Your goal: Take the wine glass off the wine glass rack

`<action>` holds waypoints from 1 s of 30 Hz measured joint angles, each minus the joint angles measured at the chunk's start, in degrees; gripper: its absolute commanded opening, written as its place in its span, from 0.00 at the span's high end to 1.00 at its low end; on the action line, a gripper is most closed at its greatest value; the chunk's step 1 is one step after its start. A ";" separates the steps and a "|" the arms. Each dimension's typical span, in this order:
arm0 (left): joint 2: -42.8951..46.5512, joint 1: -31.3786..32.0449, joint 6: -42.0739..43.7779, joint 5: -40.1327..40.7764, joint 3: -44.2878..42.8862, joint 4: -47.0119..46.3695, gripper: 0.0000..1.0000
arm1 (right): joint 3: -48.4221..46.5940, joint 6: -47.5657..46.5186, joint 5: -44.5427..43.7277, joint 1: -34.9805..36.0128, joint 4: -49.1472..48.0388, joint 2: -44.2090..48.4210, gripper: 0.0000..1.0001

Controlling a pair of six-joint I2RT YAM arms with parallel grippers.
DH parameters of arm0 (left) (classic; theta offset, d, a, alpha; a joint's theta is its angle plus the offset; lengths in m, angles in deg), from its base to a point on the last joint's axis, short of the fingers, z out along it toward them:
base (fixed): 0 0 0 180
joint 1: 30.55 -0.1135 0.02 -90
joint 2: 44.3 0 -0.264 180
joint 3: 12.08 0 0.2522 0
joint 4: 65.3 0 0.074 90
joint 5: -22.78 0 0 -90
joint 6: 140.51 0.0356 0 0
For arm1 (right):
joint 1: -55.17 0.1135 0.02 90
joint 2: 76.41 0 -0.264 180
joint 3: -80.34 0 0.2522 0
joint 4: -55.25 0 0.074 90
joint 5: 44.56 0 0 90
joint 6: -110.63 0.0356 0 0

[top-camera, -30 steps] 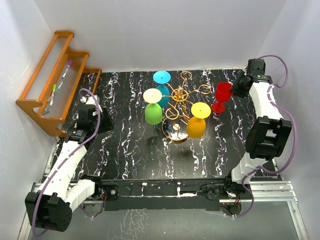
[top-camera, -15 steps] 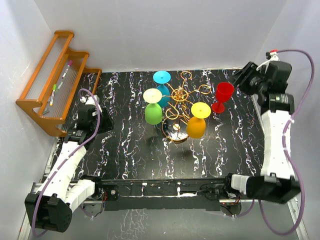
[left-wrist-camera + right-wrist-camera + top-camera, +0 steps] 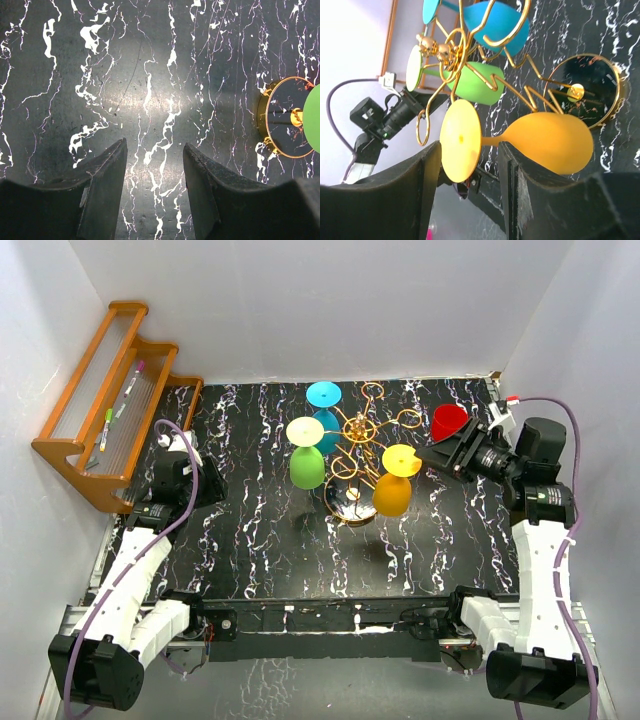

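Right gripper (image 3: pixel 424 452) reached in level from the right side of the table (image 3: pixel 260 540), its two dark, rough-surfaced fingers (image 3: pixel 427 190) spread apart and pinching nothing. In the right wrist view the flat round foot of the yellow glass (image 3: pixel 550 142) sat in the gap ahead of the fingertips; whether anything touched it could not be told.

That yellow glass (image 3: pixel 390 495) hung upside down from the rack (image 3: pixel 358 430), a stand of thin gold wire with looped, petal-like arms, a central post and a round mirrored base, which stood toward the far middle of the table. A green glass (image 3: pixel 307 468) with a pale foot hung on the rack's left side, and a blue glass (image 3: pixel 323 395) hung on its far-left side. All three had smooth, matte, rounded bowls. A red glass (image 3: pixel 447 421) was off the rack, to the right of it and just beyond the right gripper, its stem hidden.

Left gripper (image 3: pixel 185 475) hovered near the table's left edge, its textured fingers (image 3: pixel 107 185) parted over bare black marble with white veins, holding nothing. A stepped wooden shelf (image 3: pixel 110 410) stood at the far left.
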 measured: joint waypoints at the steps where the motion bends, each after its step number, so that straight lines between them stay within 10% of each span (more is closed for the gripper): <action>1: 0.02 0.00 0.00 0.02 0.02 0.07 0.53 | 0.57 0.11 0.52 0.11 -0.17 0.46 0.49; 30: -0.20 0.00 -0.09 0.07 0.22 0.15 0.53 | 3.80 1.20 2.95 1.07 -3.13 -0.48 0.74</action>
